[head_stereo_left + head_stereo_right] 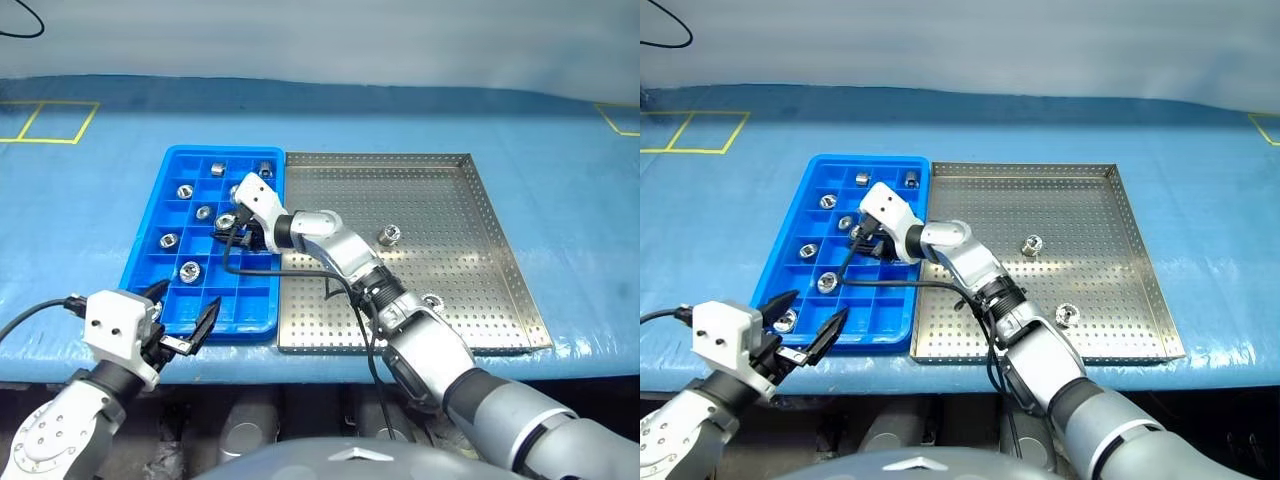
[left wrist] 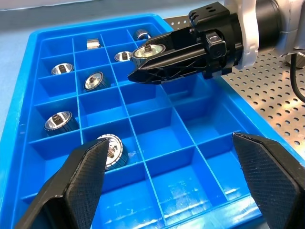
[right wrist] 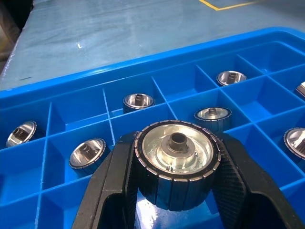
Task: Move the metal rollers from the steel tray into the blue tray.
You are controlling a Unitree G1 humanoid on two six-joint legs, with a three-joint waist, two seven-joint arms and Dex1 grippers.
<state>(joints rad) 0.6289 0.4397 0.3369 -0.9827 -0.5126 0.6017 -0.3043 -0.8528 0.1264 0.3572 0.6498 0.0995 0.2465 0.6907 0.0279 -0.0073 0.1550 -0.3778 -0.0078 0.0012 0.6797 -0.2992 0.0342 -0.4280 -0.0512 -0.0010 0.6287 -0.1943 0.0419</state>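
Blue sheeting covers the long bench [image 1: 90,215], and on it the large square steel tray [image 1: 470,250] with its perforated floor sits to the right, its left rim touching the narrower bright blue plastic tray [image 1: 150,250] with its grid of small cells. Two small shiny metal rollers are left on the steel: one [image 1: 388,235] near the middle, another [image 1: 432,301] nearer the front edge beside the robot's forearm. Several others already sit singly in cells of the blue tray, for example one [image 1: 190,270] near the left side.

These rollers look solid and heavy for their size, stiff, smooth and likely slippery, so I'd judge the ribbed outer wall the place to take hold, squeezed across its width.

The right gripper [image 2: 143,62] reaches leftward over the blue tray's far half, its black fingers pinching one roller [image 3: 177,162] by opposite sides, hollow hub showing, above the cells rather than in one. The left gripper [image 1: 180,318] hangs at the blue tray's near left corner, fingers spread wide, holding nothing.
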